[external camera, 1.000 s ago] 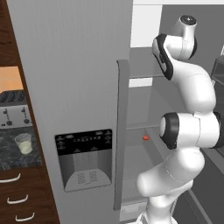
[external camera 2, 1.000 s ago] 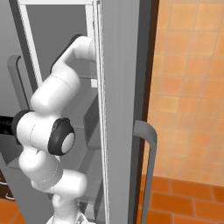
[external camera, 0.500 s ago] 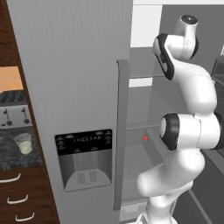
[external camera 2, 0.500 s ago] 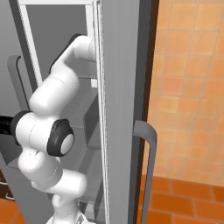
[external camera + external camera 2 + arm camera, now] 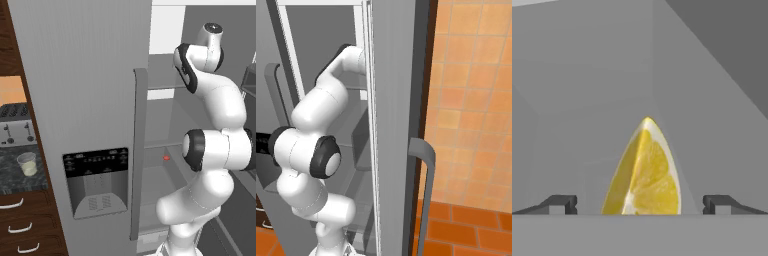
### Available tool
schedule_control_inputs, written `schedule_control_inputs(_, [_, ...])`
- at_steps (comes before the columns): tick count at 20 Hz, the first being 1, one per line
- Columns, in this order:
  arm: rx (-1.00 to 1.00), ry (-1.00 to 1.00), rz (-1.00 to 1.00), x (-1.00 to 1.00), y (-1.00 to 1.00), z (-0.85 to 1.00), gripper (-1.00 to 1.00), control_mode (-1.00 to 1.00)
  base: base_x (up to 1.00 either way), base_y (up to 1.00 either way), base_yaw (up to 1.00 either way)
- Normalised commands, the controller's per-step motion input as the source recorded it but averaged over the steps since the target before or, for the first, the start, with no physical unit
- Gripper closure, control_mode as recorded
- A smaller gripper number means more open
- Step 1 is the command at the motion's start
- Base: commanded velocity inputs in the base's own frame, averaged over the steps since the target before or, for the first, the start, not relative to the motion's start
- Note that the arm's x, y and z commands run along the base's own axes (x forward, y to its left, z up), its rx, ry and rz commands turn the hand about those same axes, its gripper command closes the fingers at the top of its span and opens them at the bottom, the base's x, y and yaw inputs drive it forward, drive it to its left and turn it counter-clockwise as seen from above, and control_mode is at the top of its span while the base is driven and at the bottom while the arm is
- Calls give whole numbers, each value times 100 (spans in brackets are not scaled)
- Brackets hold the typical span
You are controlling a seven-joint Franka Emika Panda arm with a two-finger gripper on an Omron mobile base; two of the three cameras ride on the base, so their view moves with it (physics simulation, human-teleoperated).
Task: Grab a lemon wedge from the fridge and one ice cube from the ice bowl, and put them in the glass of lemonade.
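One lemon wedge (image 5: 644, 172) between open end effector (image 5: 639, 204) tips.

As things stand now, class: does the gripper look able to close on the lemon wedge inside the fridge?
Probably yes. In the hand view the lemon wedge stands between the two spread fingertips, with clear gaps on both sides and nothing in front. The gripper is open, so closing should catch it.

A silver toaster (image 5: 14, 131) sits at the left edge of the left base view on a dark speckled tabletop (image 5: 12, 181), above dark wood drawers (image 5: 22, 227). A tiny red object (image 5: 166, 158) lies mid-frame. Orange tiled wall (image 5: 476, 90) fills the right base view's right side.
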Motion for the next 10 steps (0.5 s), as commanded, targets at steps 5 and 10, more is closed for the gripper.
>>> schedule_control_inputs(5, [0, 0, 0, 0, 0, -22, -100, -100, 0, 0, 0])
schedule_control_inputs(10, [0, 0, 0, 0, 0, -6, 100, -100, 0, 0, 0])
